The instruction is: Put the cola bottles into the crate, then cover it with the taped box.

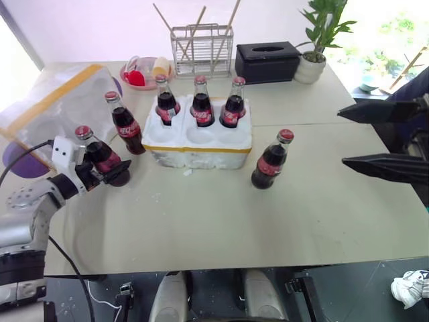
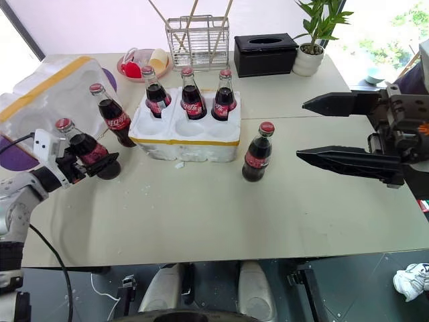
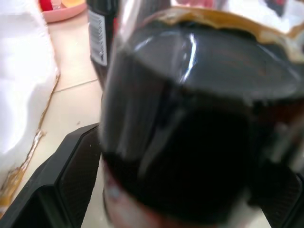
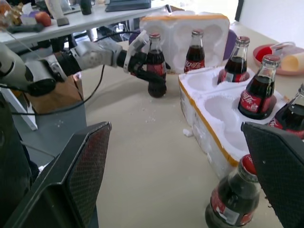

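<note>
Left gripper (image 2: 94, 166) is just starting to close around the lower body of a cola bottle (image 2: 82, 145), which stands upright with its base on the tabletop, just left of the crate. In the left wrist view that bottle's dark glass sits right between the black fingers (image 3: 61, 180). The crate (image 1: 199, 137), a low white styrofoam tray with a yellow tape band along its top edge, sits mid-table; three bottles stand upright in its back row of wells: left (image 1: 165, 100), middle (image 1: 202, 102), right (image 1: 234, 102). The front row of wells is bare. A fifth bottle (image 1: 125, 124) stands upright on the table just beside the crate's left end, between the crate and the taped box. A sixth bottle (image 1: 272, 159) stands upright on the table just off the crate's front right corner. The taped box (image 1: 57, 107), plastic-wrapped styrofoam with wide yellow tape, sits at the left edge of the table, behind the left gripper. Right gripper (image 2: 335, 131) hangs at the right side above the table, pointing left toward the crate, fingers spread wide with nothing between them, well apart from the sixth bottle. Behind the crate: a wire rack with chopsticks (image 1: 201, 40), a black tissue box (image 1: 267, 60), a potted plant (image 1: 314, 47), a pink plate (image 1: 141, 72) with food.
</note>
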Available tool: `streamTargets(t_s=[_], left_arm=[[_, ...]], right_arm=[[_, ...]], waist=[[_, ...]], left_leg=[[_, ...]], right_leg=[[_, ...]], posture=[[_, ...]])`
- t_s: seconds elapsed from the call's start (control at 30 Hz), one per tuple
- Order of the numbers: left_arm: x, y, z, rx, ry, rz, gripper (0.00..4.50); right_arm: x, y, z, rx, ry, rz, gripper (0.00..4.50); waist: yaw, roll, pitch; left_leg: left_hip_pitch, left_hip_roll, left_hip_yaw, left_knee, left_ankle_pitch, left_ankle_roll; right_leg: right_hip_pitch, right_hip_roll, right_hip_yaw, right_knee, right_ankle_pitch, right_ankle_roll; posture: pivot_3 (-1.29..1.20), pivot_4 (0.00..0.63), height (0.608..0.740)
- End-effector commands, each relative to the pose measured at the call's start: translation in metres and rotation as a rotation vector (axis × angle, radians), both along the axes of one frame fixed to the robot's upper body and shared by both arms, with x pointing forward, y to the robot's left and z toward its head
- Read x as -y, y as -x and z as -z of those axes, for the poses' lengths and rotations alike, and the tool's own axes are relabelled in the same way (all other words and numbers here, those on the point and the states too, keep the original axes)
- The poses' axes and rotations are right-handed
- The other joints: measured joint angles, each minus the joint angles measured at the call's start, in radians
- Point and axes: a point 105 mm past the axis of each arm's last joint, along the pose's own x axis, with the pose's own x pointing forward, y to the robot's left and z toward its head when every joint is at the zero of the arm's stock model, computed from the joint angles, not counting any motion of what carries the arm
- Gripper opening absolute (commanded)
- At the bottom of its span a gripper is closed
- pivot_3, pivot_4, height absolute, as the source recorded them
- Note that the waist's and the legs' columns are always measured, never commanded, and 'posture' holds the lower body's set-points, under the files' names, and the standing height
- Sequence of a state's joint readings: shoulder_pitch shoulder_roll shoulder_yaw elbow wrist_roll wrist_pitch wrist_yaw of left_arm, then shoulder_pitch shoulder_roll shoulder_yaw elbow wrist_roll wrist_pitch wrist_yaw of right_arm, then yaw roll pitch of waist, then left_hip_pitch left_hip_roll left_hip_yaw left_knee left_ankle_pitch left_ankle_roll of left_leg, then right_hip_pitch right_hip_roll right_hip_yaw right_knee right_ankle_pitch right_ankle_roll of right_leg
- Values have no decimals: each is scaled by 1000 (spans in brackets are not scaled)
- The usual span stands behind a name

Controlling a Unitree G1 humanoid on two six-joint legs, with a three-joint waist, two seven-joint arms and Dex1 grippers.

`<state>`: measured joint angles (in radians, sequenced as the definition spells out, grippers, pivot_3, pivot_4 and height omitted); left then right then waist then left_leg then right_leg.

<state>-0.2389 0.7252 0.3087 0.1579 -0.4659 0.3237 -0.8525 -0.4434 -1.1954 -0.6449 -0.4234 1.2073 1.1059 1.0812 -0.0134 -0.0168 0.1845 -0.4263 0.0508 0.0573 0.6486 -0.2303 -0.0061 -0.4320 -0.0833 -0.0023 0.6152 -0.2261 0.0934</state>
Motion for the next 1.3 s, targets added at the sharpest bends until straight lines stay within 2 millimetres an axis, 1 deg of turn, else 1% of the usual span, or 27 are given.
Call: streamTargets(t_s=[0.03, 0.1, 0.2, 0.3, 0.33, 0.37, 0.4, 0.47, 0.5, 0.6, 0.7, 0.77, 0.83, 0.87, 0.97, 1.07, 1.17, 1.3], left_arm=[[-3, 9, -5, -4, -18, 24, 2776], [-4, 19, -8, -33, -2, 51, 2835], [3, 39, -19, -102, 45, 140, 2835], [20, 59, -43, -149, 87, 284, 2835], [23, 62, -48, -157, 97, 309, 2835], [28, 63, -58, -150, 120, 344, 2835], [38, 60, -73, -119, 151, 389, 2835], [54, 55, -96, -71, 195, 458, 2835], [58, 53, -103, -56, 210, 478, 2835], [95, 31, -134, 50, 256, 582, 2835], [126, 7, -155, 124, 307, 631, 2835], [142, -9, -162, 152, 317, 639, 2835], [156, -25, -162, 178, 290, 631, 2835], [161, -36, -159, 185, 264, 607, 2835], [177, -56, -139, 204, 132, 591, 2835], [187, -64, -125, 189, 100, 607, 2835], [197, -65, -109, 149, 93, 645, 2835], [203, -71, -90, 110, 73, 635, 2835]], right_arm=[[-3, 7, -6, 49, -10, -17, 4500], [-4, 6, -5, 50, -18, -12, 4500], [-3, 3, -4, 39, -37, 1, 4500], [-4, 3, 2, 3, -49, -4, 4500], [-4, 3, 3, 2, -51, -5, 4500], [-5, 2, 3, 17, -50, 3, 4500], [-5, -1, 5, 28, -52, 19, 4500], [-6, -5, 7, 40, -55, 37, 4500], [-7, -5, 8, 41, -55, 39, 4500], [-8, -8, 12, 52, -61, 60, 4500], [-7, -12, 14, 67, -69, 95, 4500], [-7, -14, 15, 74, -71, 119, 4500], [-6, -13, 17, 76, -72, 133, 4500], [-6, -12, 17, 79, -73, 140, 4500], [-4, -11, 17, 87, -86, 169, 4500], [-3, -11, 19, 88, -87, 194, 4500], [-2, -11, 22, 85, -89, 213, 4500], [0, -16, 26, 79, -93, 239, 4500]], waist=[[0, 0, 0], [-4, 0, 0], [-8, -2, 0], [1, -3, 1], [4, -4, 1], [7, -4, 2], [9, -4, 2], [23, -6, 2], [27, -6, 3], [33, -6, 2], [31, -7, 2], [26, -7, 2], [22, -7, 2], [22, -7, 3], [21, -7, 3], [22, -7, 3], [25, -8, 3], [26, -8, 3]], left_leg=[[0, 0, 0, 0, 0, 0], [0, 0, 0, 0, 0, 0], [0, 1, 1, 0, 0, 0], [0, 1, 1, 0, 0, 0], [0, 1, 0, 0, 0, 0], [-1, 1, 0, 0, 0, 0], [-1, 1, -1, 0, 0, 0], [-1, -1, -1, 1, 0, -1], [-2, -1, -1, 2, 0, -1], [-1, -3, -1, 3, 1, -1], [-2, -4, -2, 5, 1, -1], [-2, -5, -2, 5, 1, -1], [-2, -3, -3, 5, 1, -1], [-1, -3, -3, 5, 1, 0], [0, -2, -5, 3, 1, 0], [0, -2, -5, 2, 1, 0], [-2, -2, -5, 3, 1, 0], [-3, -2, -4, 4, 1, 0]], right_leg=[[0, 0, 0, 0, 0, 0], [0, 0, 0, 0, 0, 0], [0, 0, 1, 0, 0, 0], [-1, 0, 1, 0, 0, 0], [-1, 0, 0, 0, 0, 0], [-1, 0, 0, 0, 0, 0], [-1, -1, 0, 0, 0, 0], [-1, -3, -1, 0, 0, 0], [-1, -2, -1, 0, 0, 0], [2, -3, -1, -1, 0, 0], [5, -2, -1, -1, 1, 2], [5, -2, -1, -1, 2, 4], [4, 0, 0, -1, 3, 5], [4, 1, 0, -1, 3, 5], [3, 4, 0, 0, 3, 5], [3, 4, 0, 0, 3, 5], [2, 3, 0, -1, 3, 5], [2, 3, 0, -1, 2, 4]], posture=[[0, 150, 740], [0, 150, 740], [0, 150, 740], [0, 150, 740], [0, 150, 740], [0, 150, 740], [0, 150, 740], [0, 150, 740], [0, 150, 740], [0, 150, 740], [0, 150, 740], [0, 150, 740], [0, 150, 740], [0, 150, 740], [0, 150, 740], [0, 150, 740], [0, 150, 740], [0, 150, 740]])
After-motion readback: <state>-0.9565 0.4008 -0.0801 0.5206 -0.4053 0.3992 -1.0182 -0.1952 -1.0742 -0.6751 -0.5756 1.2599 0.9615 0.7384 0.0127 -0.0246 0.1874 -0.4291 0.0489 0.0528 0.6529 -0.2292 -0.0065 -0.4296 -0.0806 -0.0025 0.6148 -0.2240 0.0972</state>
